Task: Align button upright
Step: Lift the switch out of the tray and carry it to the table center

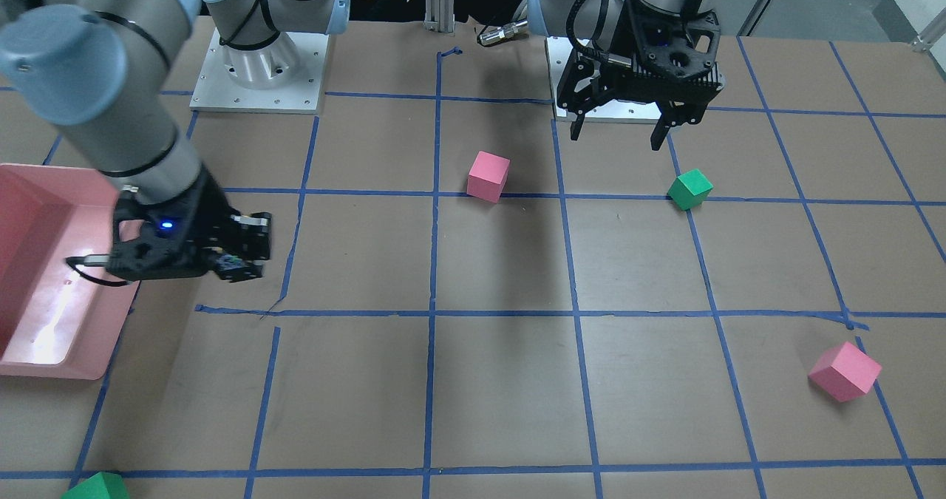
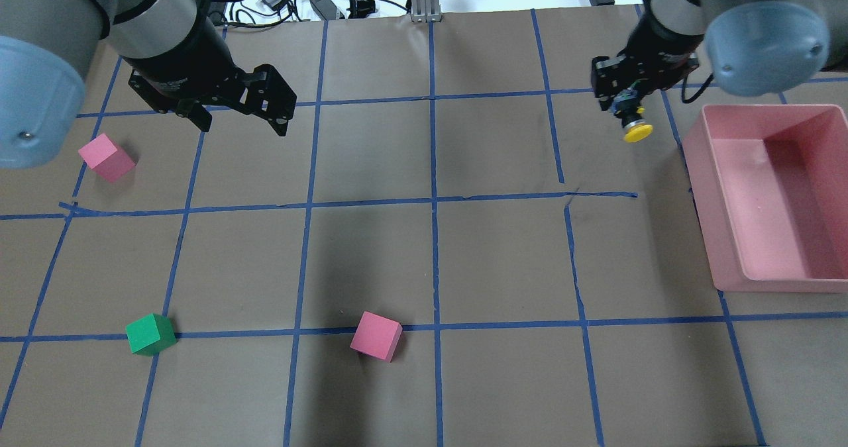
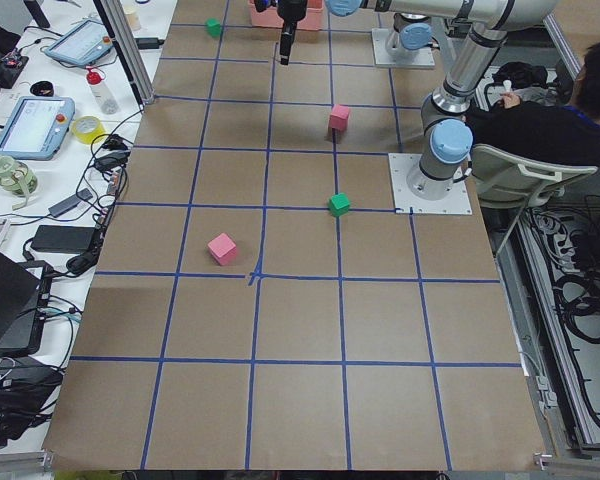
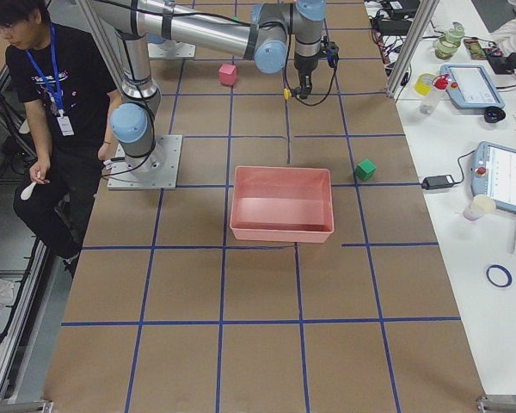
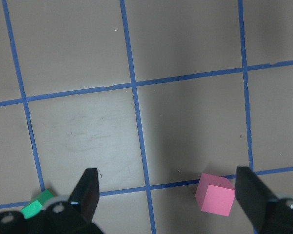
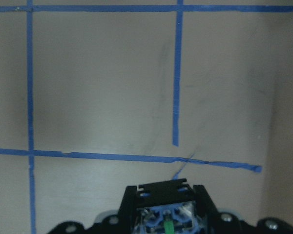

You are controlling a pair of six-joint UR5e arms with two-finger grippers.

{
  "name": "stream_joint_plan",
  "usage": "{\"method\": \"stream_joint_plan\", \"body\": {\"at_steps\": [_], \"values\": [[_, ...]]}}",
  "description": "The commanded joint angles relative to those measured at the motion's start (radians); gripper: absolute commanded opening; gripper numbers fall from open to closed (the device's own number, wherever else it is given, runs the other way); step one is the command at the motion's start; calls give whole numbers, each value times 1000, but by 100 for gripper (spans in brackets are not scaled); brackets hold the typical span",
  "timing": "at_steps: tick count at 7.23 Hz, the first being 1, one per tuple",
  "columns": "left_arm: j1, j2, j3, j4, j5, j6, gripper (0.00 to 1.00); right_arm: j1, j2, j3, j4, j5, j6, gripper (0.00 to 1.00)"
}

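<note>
The right gripper [image 2: 626,109] hangs over the bench [image 2: 503,255] toward its right end, nearer the far edge than the robot's edge. Its jaws are narrow and clamp the button [image 2: 635,126] by the body. The button is off the bench and not upright: in the overhead view its yellow cap sticks out from the jaws toward the robot's edge. In the front-facing view only its base end shows between the jaws [image 1: 230,262], and the cap is hidden. The right wrist view shows the same base end at its bottom margin [image 6: 164,220].

Just beside the gripper, at the right end of the bench, sits the bin [image 2: 729,248].

The left gripper [image 2: 243,127] hovers toward the left end of the bench with its jaws wide apart and nothing between them.

One pink cube [image 2: 106,157] lies near the left end. A second pink cube [image 2: 375,335] lies by the middle of the robot's edge. A green cube [image 2: 150,334] lies along that edge toward the left end. Another green cube [image 4: 365,169] lies toward the far right corner, beside the bin.
</note>
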Motion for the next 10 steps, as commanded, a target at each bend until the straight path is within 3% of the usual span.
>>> {"method": "stream_joint_plan", "body": {"at_steps": [1, 3, 4, 6, 8, 10], "values": [[0, -1, 0, 0, 0, 0, 100, 168, 71, 23, -85, -2, 341, 0], [0, 0, 0, 0, -2, 0, 100, 346, 141, 85, -274, -34, 579, 0], [0, 0, 0, 0, -2, 0, 100, 417, 186, 86, -295, -78, 589, 0], [0, -1, 0, 0, -2, 0, 100, 454, 295, 83, -426, -94, 588, 0], [0, 0, 0, 0, -2, 0, 100, 460, 308, 86, -433, -103, 462, 0], [0, -1, 0, 0, -2, 0, 100, 459, 309, 106, -433, -103, 468, 0]]}}
